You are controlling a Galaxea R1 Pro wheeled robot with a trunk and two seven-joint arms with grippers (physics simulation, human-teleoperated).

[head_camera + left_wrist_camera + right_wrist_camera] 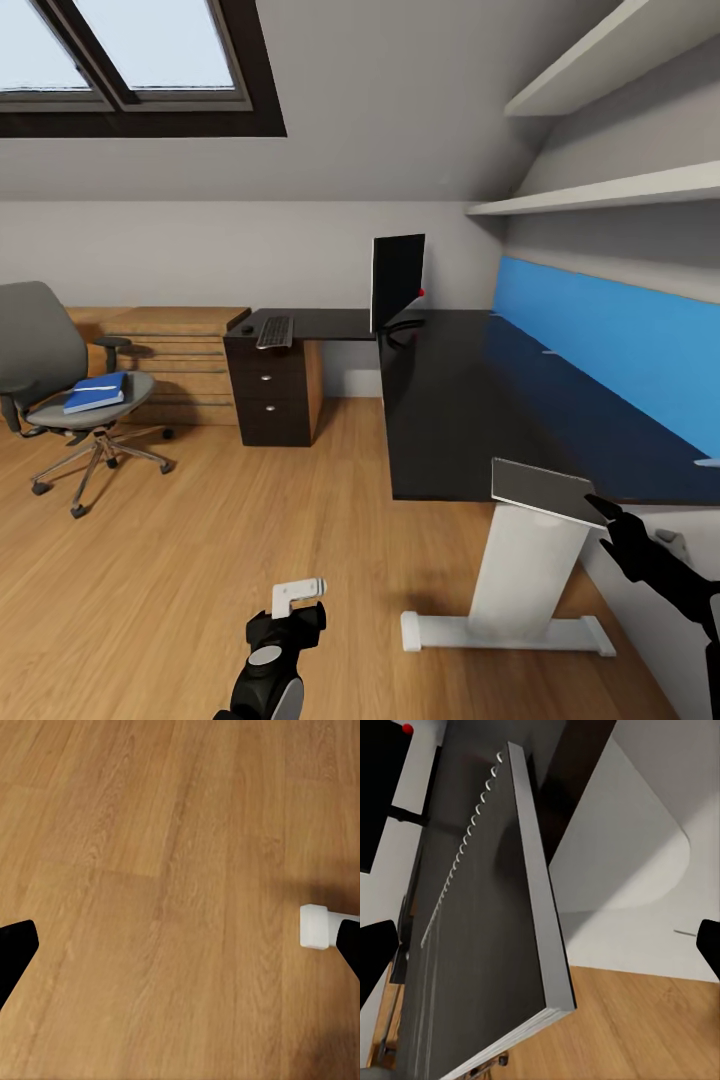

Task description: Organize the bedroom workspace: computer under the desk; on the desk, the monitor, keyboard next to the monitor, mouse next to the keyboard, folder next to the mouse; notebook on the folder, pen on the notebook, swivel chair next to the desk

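Right, here's the room: the desk, glossy black with its blue back panel, runs from mid-frame down toward the lower right of the head view. At its far corner the monitor stands upright, turned edge-on, a red dot at its lower corner. Left of it, on the short wing above the dark drawers, lies the keyboard, with a small dark mouse just beside it.

Over at the left edge sits the swivel chair, well apart from the desk, and the blue folder is lying flat on its seat.

Now the arms. Lower right, the right gripper is at the near edge of the desk, and a grey spiral-bound notebook hangs out from it, tilted, over the desk's front corner above the white leg. In the right wrist view the notebook fills the middle and the dark fingertips sit far out at either side; whether they actually grip it, I cannot tell.

Bottom centre, the left gripper points down at the wood floor. Its fingers are spread wide in the left wrist view, nothing between them but floorboards.
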